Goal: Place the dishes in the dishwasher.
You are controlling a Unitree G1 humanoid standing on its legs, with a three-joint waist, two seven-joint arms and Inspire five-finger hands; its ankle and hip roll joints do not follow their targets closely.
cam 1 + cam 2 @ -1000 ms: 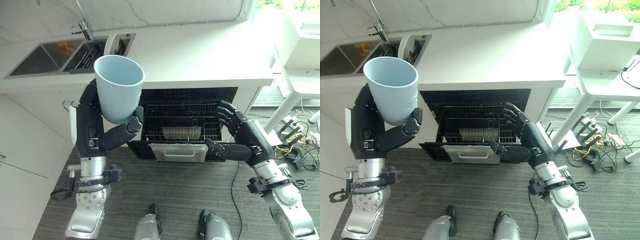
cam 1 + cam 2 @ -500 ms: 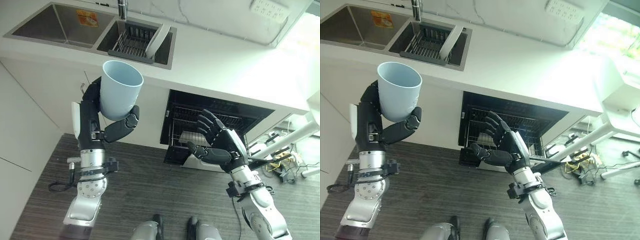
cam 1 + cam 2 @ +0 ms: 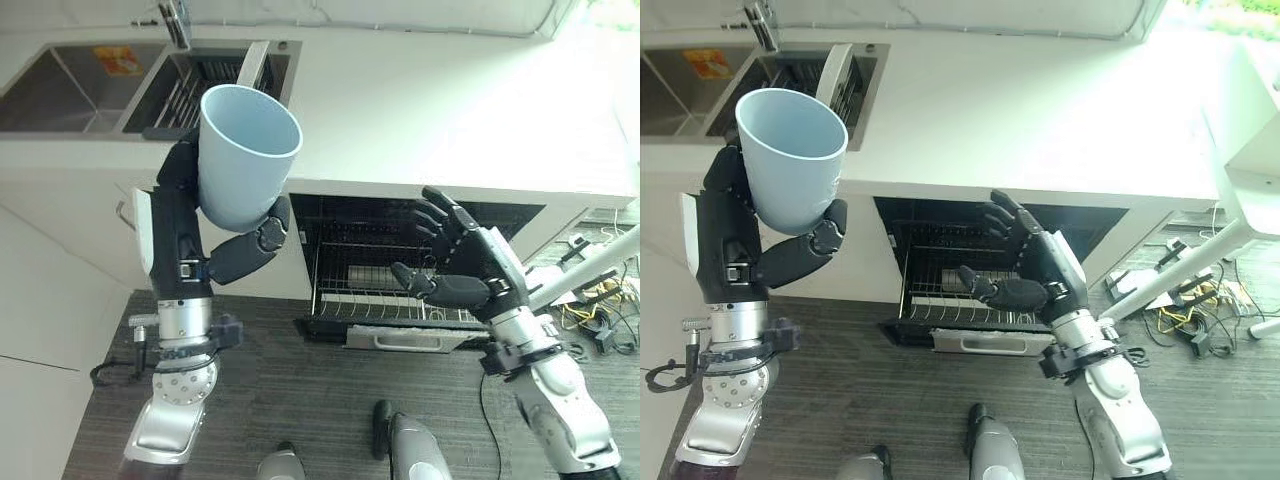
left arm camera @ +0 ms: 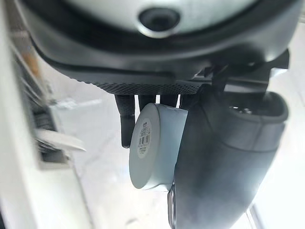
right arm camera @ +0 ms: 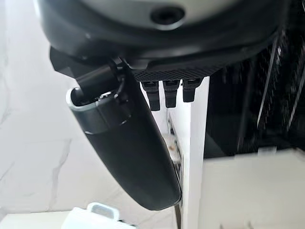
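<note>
The left hand is raised at the left of the scene with its fingers and thumb curled round a large pale blue plastic cup, which stands upright with its open mouth facing up. The fingers wrap the cup's left side and the thumb presses under its lower right side. In the left wrist view the cup's round base carries a small sticker, with dark fingers behind it and the thumb alongside.

The right hand hangs at the right of the scene, empty, with its fingers spread and nearly straight and its thumb pointing left. It is in front of the open black dishwasher cavity, touching nothing.

Below that hand, a dark wire dish rack is pulled out of the dishwasher over the lowered door, whose grey handle shows at the near edge.

Above the dishwasher runs a white countertop. Set into its far left part is a steel double sink, and the right basin holds a dark drainer rack with a white plate standing on edge in it. A dark wood-grain floor lies in front of the cabinets, and a tangle of cables sits at the far right.
</note>
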